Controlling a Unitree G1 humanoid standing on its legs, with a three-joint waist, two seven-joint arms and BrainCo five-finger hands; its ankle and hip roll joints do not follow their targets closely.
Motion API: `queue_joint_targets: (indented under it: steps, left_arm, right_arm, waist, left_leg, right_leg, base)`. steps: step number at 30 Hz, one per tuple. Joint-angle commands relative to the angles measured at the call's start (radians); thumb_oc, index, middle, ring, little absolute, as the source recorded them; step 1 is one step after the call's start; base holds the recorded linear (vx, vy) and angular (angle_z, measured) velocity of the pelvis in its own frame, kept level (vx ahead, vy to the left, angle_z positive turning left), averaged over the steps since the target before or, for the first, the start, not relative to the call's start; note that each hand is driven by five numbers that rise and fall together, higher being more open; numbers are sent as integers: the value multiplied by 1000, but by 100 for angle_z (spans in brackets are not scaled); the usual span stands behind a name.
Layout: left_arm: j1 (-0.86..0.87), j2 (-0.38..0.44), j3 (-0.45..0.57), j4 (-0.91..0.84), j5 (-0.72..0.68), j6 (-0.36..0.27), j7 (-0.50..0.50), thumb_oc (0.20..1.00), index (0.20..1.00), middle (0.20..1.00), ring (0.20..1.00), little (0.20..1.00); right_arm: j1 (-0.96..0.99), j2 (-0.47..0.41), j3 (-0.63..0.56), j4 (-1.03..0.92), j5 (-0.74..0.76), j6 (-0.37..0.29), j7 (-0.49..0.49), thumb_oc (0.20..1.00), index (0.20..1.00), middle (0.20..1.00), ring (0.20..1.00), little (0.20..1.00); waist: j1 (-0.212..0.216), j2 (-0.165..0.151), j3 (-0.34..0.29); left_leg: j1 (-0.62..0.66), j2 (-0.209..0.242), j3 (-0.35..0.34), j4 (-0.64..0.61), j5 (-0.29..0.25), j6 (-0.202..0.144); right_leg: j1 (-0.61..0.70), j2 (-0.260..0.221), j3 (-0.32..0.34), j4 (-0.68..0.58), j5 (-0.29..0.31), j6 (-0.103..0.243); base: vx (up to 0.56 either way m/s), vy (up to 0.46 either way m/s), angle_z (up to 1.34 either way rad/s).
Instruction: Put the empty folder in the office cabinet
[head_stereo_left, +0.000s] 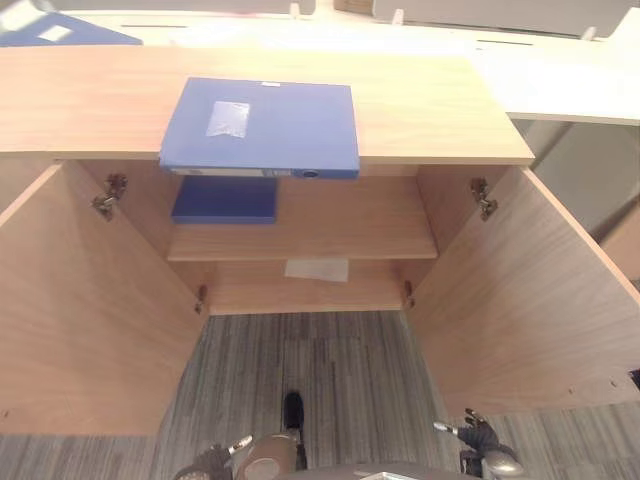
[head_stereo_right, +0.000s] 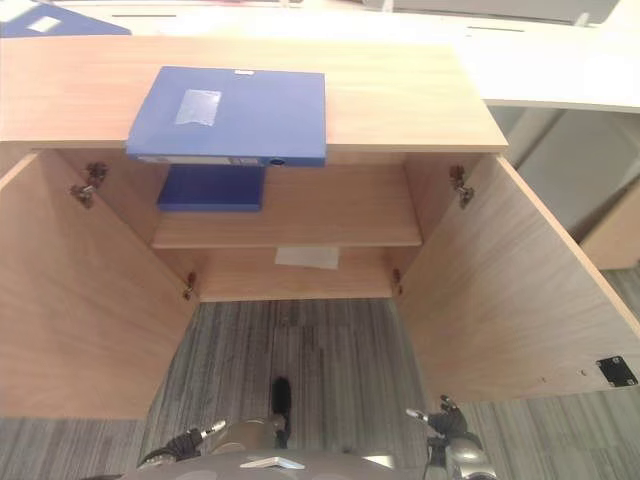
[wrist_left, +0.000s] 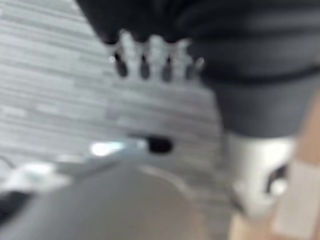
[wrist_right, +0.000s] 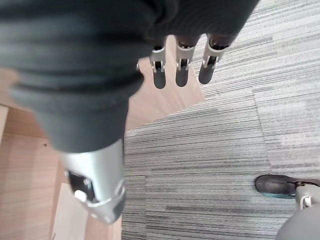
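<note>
Both hands hang low over the grey carpet (head_stereo_left: 330, 370), in front of the open cabinet (head_stereo_left: 300, 215). The left hand (head_stereo_left: 215, 460) and right hand (head_stereo_left: 478, 432) hold nothing, fingers (wrist_right: 181, 67) relaxed and straight. The blue folder (head_stereo_left: 262, 125) lies flat on the cabinet top, its spine just over the front edge, well apart from both hands. A second blue folder (head_stereo_left: 225, 199) lies on the upper shelf, left side. Both doors stand wide open.

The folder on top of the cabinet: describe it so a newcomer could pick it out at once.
Start at the wooden cabinet with both doors swung open. On its top panel, left of centre, lies a blue folder, flat, its labelled spine at the front edge. Unlike the darker blue folder on the shelf just below, it carries a small clear patch.
</note>
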Motion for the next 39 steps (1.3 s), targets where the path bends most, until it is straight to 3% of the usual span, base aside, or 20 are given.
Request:
queue_joint_targets:
  steps: [1, 4, 6, 9, 11, 15, 18, 22, 24, 29, 30, 35, 39]
  left_arm:
    - [-11, -11, -76, 7, 38, -39, 80, 1000, 1000, 1000, 1000, 1000]
    - [-16, -24, -68, 21, 72, -91, 124, 1000, 1000, 1000, 1000, 1000]
    - [-23, 1, -82, 6, 56, -147, 137, 1000, 1000, 1000, 1000, 1000]
    - [-22, 19, -84, -28, 50, -161, 155, 1000, 1000, 1000, 1000, 1000]
    - [-7, 47, -81, -77, 35, -192, 184, 1000, 1000, 1000, 1000, 1000]
    - [7, 79, -52, -130, 13, -222, 215, 1000, 1000, 1000, 1000, 1000]
    - [5, 106, -6, -226, 63, -262, 366, 1000, 1000, 1000, 1000, 1000]
    - [3, 135, 23, -307, 131, -295, 582, 1000, 1000, 1000, 1000, 1000]
    - [6, 140, 30, -319, 150, -290, 604, 1000, 1000, 1000, 1000, 1000]
    - [38, 223, 91, -446, 430, -248, 914, 1000, 1000, 1000, 1000, 1000]
    - [38, 223, 91, -446, 430, -248, 914, 1000, 1000, 1000, 1000, 1000]
    - [69, 290, 148, -560, 593, -195, 1102, 1000, 1000, 1000, 1000, 1000]
    - [79, 329, 177, -626, 718, -167, 1139, 1000, 1000, 1000, 1000, 1000]
  right_arm:
    - [15, -28, 19, -58, 15, -15, -15, 1000, 1000, 1000, 1000, 1000]
    - [9, -15, 22, -53, 24, -20, -21, 1000, 1000, 1000, 1000, 1000]
    - [0, -27, 27, -71, 19, -9, -42, 1000, 1000, 1000, 1000, 1000]
    - [1, -31, 28, -95, 3, -6, -66, 1000, 1000, 1000, 1000, 1000]
    - [1, -38, 32, -131, -51, -1, -81, 1000, 1000, 1000, 1000, 1000]
    - [-4, -37, 45, -149, -78, -11, -115, 1000, 1000, 1000, 1000, 1000]
    - [0, -66, 24, -192, -85, 34, -119, 1000, 1000, 1000, 1000, 1000]
    - [22, -96, 3, -161, -96, 22, -97, 1000, 1000, 1000, 1000, 1000]
    - [27, -98, -3, -161, -91, 22, -96, 1000, 1000, 1000, 1000, 1000]
    - [75, -100, -31, -188, -78, 18, -84, 1000, 1000, 1000, 1000, 1000]
    - [75, -100, -31, -188, -78, 18, -84, 1000, 1000, 1000, 1000, 1000]
    - [104, -88, -26, -220, -72, 32, -88, 1000, 1000, 1000, 1000, 1000]
    - [119, -81, -28, -219, -68, 36, -94, 1000, 1000, 1000, 1000, 1000]
  waist:
    - [12, 71, -51]
    - [15, 66, -57]
    - [7, 81, -52]
    - [2, 99, -45]
    - [-3, 126, -30]
    - [5, 134, -15]
    - [2, 119, -6]
    - [10, 109, -30]
    - [12, 107, -35]
    - [22, 102, -70]
    - [22, 102, -70]
    - [33, 98, -77]
    - [38, 93, -83]
  left_leg:
    - [85, 42, -5, 6, -191, -43]
    - [92, 37, 2, 3, -199, -37]
    - [105, 33, 16, -8, -206, -27]
    - [109, 34, 37, -4, -210, -20]
    - [115, 41, 70, 9, -216, -5]
    - [126, 54, 105, 10, -220, -11]
    - [124, 66, 136, 26, -226, -33]
    - [130, 67, 125, 16, -218, -52]
    - [134, 68, 123, 12, -217, -54]
    - [153, 75, 102, -4, -222, -66]
    - [153, 75, 102, -4, -222, -66]
    - [166, 76, 92, -9, -231, -68]
    - [172, 75, 84, -9, -240, -68]
  right_leg:
    - [-155, 18, 26, 19, 82, 25]
    - [-169, 12, 23, 32, 85, 33]
    - [-184, -9, 4, 48, 88, 43]
    - [-200, -30, -16, 87, 81, 50]
    - [-248, -61, -52, 178, 78, 63]
    - [-270, -83, -86, 162, 104, 80]
    - [-265, -74, -80, 61, 158, 85]
    - [-210, -57, -76, -43, 183, 73]
    - [-203, -55, -79, -52, 183, 72]
    - [-161, -45, -83, -81, 169, 62]
    - [-161, -45, -83, -81, 169, 62]
    - [-148, -47, -88, -81, 159, 63]
    - [-140, -47, -90, -81, 154, 64]
  base:
    - [91, 100, -10]
    - [40, 68, -9]
    - [16, 206, 0]
    - [4, 153, -26]
    - [-4, 134, -27]
    - [-1, 2, -43]
    - [26, -104, -45]
    - [85, -66, -1]
    - [78, -35, 20]
    - [97, -24, 16]
    - [42, 3, 5]
    - [11, 0, 2]
    - [19, -3, 4]
